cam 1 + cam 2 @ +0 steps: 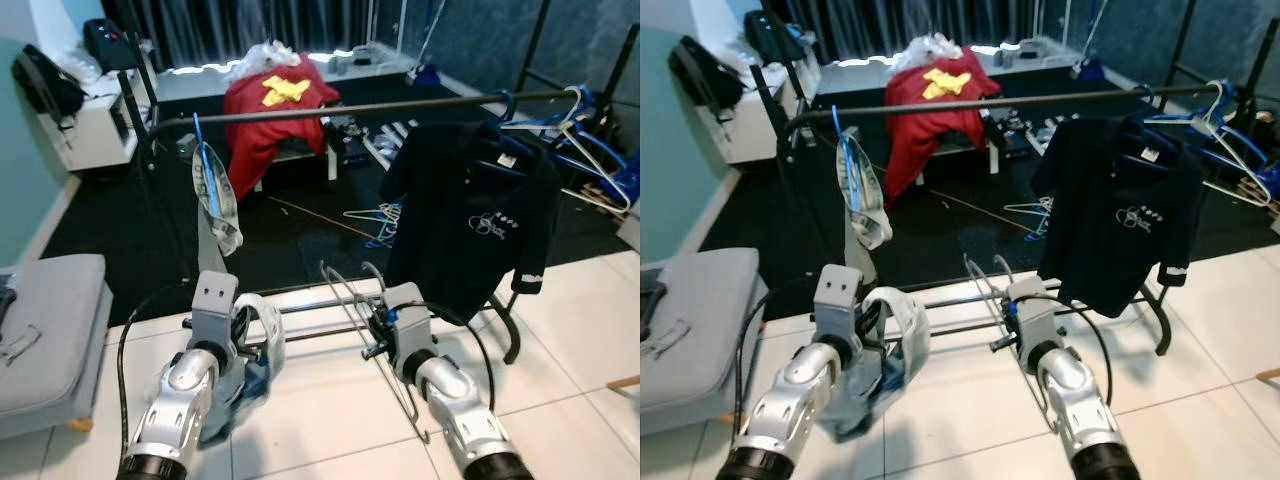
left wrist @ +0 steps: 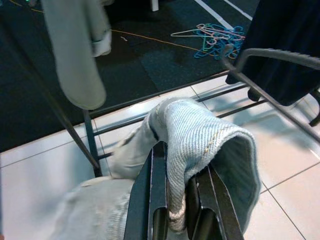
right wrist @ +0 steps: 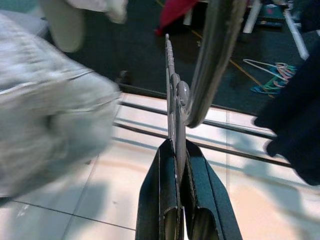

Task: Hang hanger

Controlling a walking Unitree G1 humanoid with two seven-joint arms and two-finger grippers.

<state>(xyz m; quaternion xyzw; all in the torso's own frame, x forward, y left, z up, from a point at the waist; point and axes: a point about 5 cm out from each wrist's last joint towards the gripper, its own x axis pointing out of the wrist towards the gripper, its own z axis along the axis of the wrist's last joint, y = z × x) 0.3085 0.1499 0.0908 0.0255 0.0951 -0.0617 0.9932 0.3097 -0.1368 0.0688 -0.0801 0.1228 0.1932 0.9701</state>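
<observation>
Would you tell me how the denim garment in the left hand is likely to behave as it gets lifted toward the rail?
The denim garment will probably stay floppy: it folds over the left hand and sags below it. It looks thick and woven, so likely fairly heavy and not slippery. Pinched at one edge, it may swing.

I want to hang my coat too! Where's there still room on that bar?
The rail is bare in the middle, between the pale garment at its left and the black shirt on the right. Past the shirt it is crowded with empty hangers.
</observation>
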